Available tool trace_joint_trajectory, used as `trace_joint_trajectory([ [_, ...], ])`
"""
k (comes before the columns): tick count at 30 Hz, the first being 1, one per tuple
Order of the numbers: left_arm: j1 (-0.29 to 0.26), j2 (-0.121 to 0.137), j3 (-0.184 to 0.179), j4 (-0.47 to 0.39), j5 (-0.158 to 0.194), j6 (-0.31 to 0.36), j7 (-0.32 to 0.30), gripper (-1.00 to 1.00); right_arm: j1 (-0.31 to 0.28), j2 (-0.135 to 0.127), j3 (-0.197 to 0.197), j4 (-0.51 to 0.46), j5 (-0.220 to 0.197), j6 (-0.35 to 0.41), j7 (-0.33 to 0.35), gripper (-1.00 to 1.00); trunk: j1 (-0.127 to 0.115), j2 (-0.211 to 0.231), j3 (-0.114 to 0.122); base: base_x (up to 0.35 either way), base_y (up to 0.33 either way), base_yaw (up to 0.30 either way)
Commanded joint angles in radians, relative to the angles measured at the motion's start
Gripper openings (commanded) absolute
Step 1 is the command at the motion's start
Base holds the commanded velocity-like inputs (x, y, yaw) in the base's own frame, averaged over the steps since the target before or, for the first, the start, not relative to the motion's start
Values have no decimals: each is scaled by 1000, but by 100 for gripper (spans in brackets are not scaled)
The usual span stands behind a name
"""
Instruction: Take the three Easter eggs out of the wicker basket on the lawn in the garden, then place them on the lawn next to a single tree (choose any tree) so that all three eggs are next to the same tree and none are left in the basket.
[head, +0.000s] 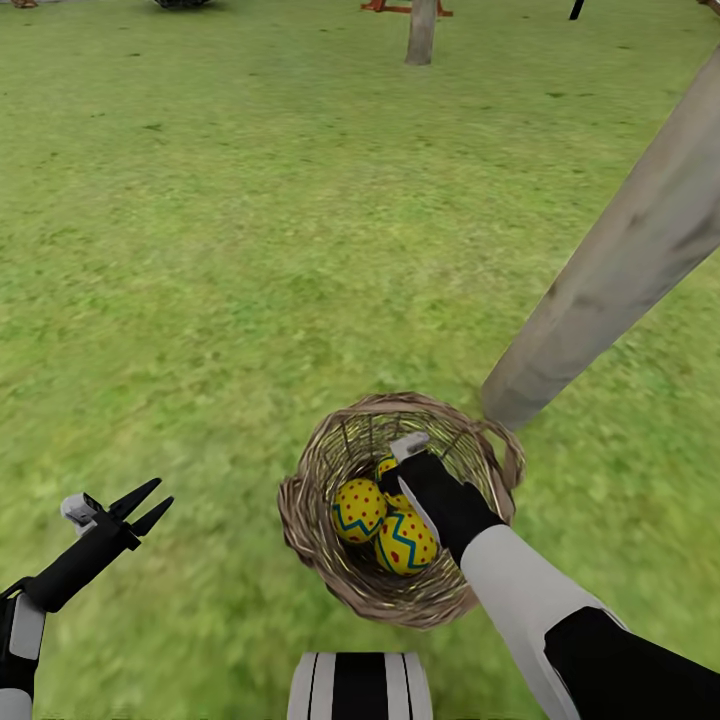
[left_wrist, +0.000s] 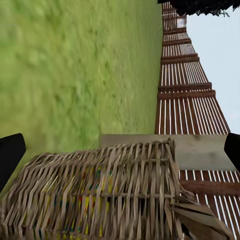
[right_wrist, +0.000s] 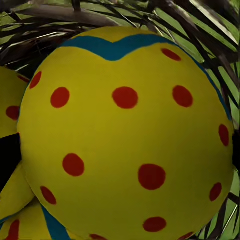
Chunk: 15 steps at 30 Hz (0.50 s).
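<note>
Wide green lawn (head: 250, 250) w/ yellowish patches all round. Brown slat wooden fence (left_wrist: 187, 95) shows in left wrist view. Pale grey-beige tree trunk (head: 620, 260) leans across at 2 o'clock, base just beside small round brown wicker basket (head: 310, 520) at 6 o'clock. Three yellow eggs w/ red dots & blue zigzags (head: 358, 508) sit in it, one partly hidden under right arm. Right tool (head: 400, 470) is down in basket by eggs; can't tell how open. Left tool (head: 148, 505) at 8 o'clock, fingers spread, holding nothing. Far trunk (head: 421, 30) at 12, top cut off.
</note>
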Motion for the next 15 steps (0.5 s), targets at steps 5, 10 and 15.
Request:
trace_joint_trajectory([
  [5, -1, -1, 2, 2, 0, 10, -3, 100, 1, 0, 3, 56, -35, 1, 0, -100, 0, 0, 3, 0, 0, 0],
  [10, -1, -1, 1, 1, 18, 9, -3, 100, 1, 0, 3, 56, -35, 1, -1, -100, -1, 1, 11, 0, 0, 0],
  [15, -1, -1, 1, 1, 19, 9, -3, 100, 1, 0, 3, 56, -35, 1, -2, -100, -2, 1, 15, 0, 0, 0],
])
